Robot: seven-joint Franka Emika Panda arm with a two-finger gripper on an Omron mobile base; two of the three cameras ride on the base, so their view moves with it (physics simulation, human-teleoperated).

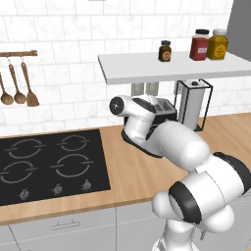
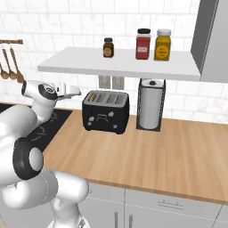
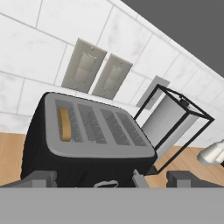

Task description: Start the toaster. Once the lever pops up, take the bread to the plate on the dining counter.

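On the wooden worktop (image 2: 178, 156) against the tiled wall, we read the scene left to right in the right base view: hob (image 2: 51, 122) at far left, then our gripper (image 2: 73, 91), then the toaster (image 2: 106, 111), then the wire-framed paper towel stand (image 2: 150, 104).

Gripper: released, jaws spread wide, nothing between them. It hovers just left of the toaster, near its top edge and apart from it. In the hand view the two finger tips (image 3: 41, 179) frame the toaster's front from above.

Task's things: the toaster stands near the wall, below the shelf (image 2: 120, 64). The bread (image 3: 64, 124) sits in the leftmost slot, as the hand view shows it.

Progress, as we judge it: nothing is done yet. The lever is not clearly visible, so we cannot tell its position; the slice's top shows at the rim of its slot. Left to do: press the lever, wait for the pop-up, lift the bread, carry it to the plate on the dining counter.

Counts:
- toaster: one, four slots
- bread: one slice
- jars (image 2: 144, 43) on the shelf: three
- wall outlets (image 3: 96, 72): three
- wooden utensils (image 1: 18, 86) on the rail, left base view: three
- hob burners: four
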